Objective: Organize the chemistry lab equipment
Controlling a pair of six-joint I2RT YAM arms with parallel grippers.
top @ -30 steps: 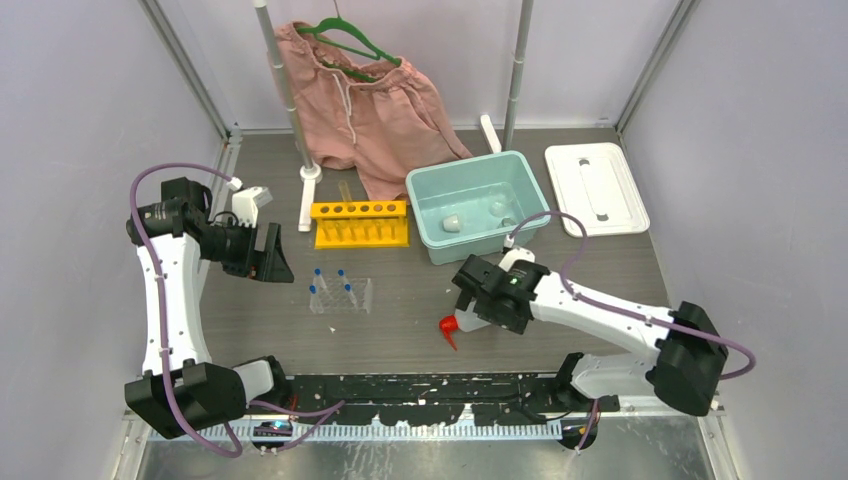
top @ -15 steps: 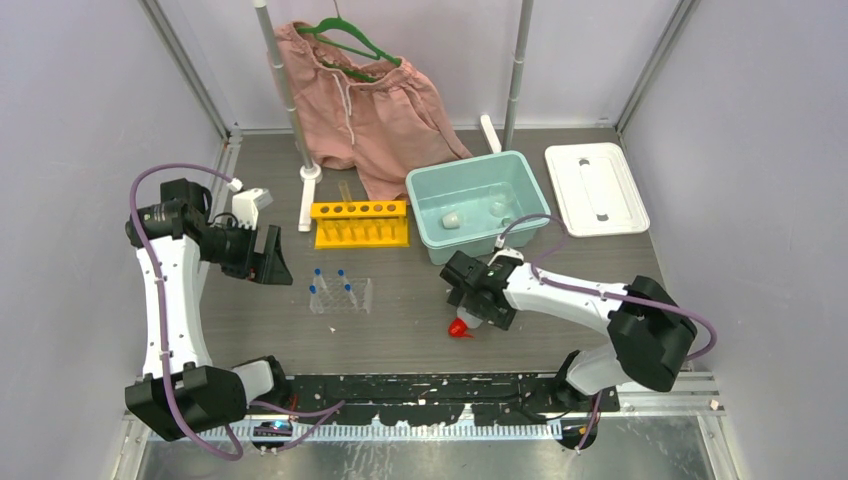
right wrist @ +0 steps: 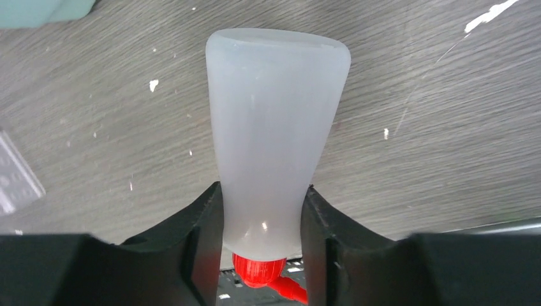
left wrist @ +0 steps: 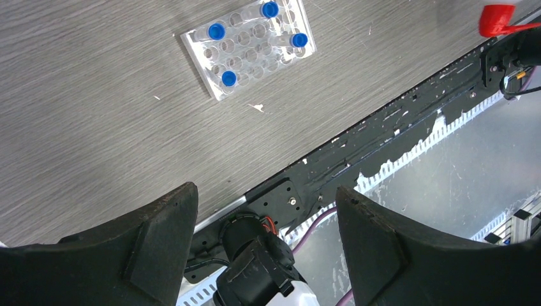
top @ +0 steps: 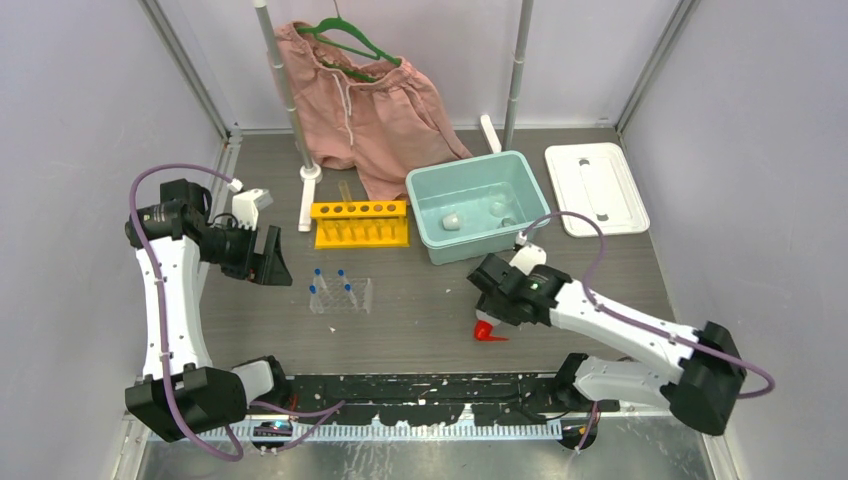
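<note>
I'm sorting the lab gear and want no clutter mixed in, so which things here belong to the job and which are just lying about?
Job: white squeeze bottle with red nozzle, clear rack of blue-capped vials, yellow rack, small white cup in the teal bin.
Lying about: pink shorts on green hanger, white lid.

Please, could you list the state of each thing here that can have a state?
squeeze bottle: pinched near its red nozzle
right tool: shut on the squeeze bottle
left tool: open, empty
teal bin: open, lid off
white lid: flat on the table
clear rack: holds four vials, all capped
pink shorts: hanging
</note>
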